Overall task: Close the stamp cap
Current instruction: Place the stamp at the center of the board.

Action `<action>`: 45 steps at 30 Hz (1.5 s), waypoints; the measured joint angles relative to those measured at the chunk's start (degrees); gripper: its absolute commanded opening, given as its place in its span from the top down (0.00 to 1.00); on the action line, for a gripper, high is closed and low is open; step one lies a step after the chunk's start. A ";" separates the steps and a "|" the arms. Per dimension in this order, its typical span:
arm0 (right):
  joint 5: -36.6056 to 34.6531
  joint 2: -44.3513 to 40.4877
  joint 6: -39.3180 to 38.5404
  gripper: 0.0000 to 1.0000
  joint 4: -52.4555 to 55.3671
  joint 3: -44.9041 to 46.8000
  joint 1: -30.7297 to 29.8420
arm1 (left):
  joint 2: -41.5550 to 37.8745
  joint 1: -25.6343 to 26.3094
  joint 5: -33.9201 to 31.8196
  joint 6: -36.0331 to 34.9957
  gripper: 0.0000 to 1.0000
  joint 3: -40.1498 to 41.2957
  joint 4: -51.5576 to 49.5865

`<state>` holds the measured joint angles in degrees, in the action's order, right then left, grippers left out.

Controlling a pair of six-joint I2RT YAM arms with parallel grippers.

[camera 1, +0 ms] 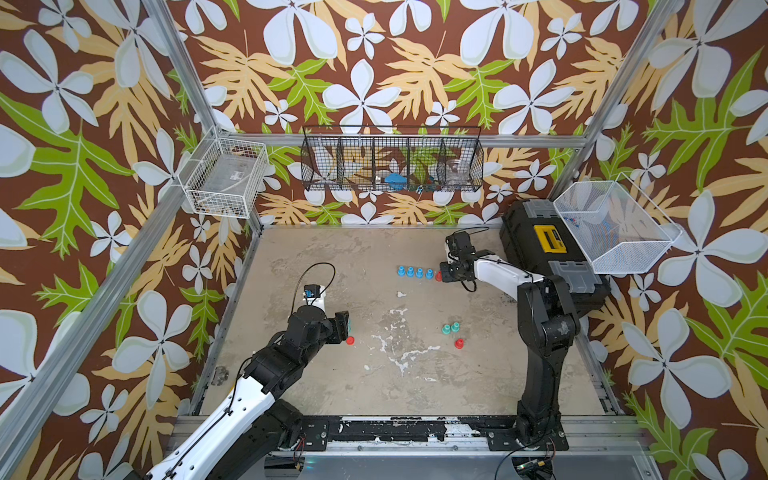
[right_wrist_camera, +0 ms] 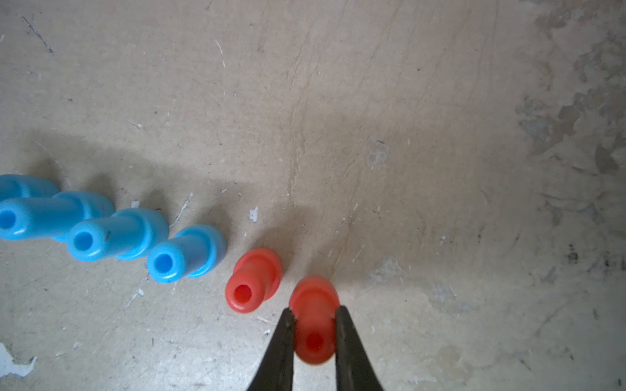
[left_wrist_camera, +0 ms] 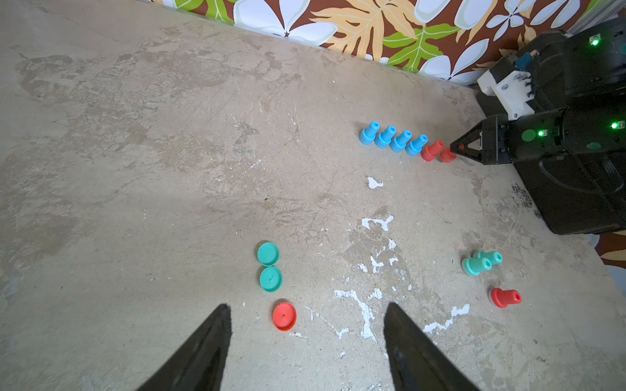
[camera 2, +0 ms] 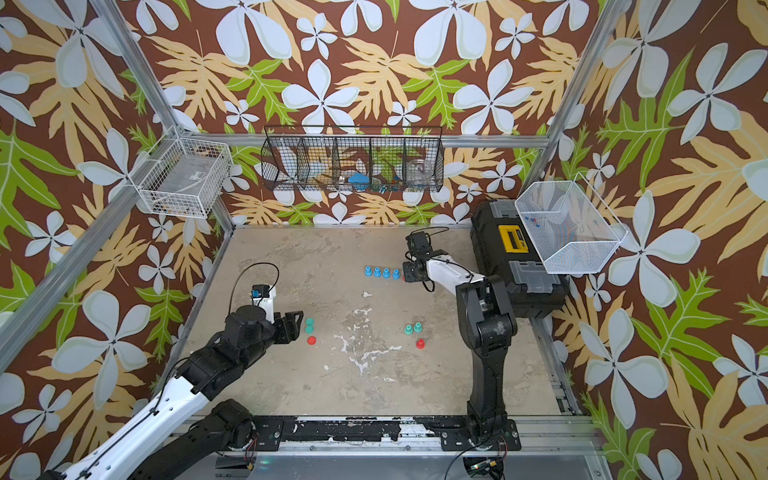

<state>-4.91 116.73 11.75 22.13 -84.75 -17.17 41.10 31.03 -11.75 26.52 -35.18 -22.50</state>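
Red stamp (right_wrist_camera: 313,294) pinched by its stem in right gripper (right_wrist_camera: 314,310), at the end of a row toward the bench's far right corner. Could not tell whether its base touched the surface. Second red stamp (right_wrist_camera: 254,281) just beside it, then four blue stamps (left_wrist_camera: 393,138).

Risk: any sideways drift on release would likely tip the neighbour and topple the row.

Left gripper (left_wrist_camera: 306,306) stood apart, empty, above a loose red cap (left_wrist_camera: 284,316) near the left edge.

Bench (camera 1: 332,257) beige, worn and flaking. Black toolbox (camera 1: 519,232) by the right edge. Floral walls (camera 1: 374,83) all round.
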 measured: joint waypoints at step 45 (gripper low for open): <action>0.20 -2.03 0.76 0.68 -1.79 1.53 0.00 | 0.00 0.00 -0.17 0.00 0.27 0.00 0.00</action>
<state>-4.71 114.69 12.51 20.34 -83.22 -17.17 41.10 31.03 -11.92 26.52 -35.18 -22.50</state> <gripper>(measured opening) 0.322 0.729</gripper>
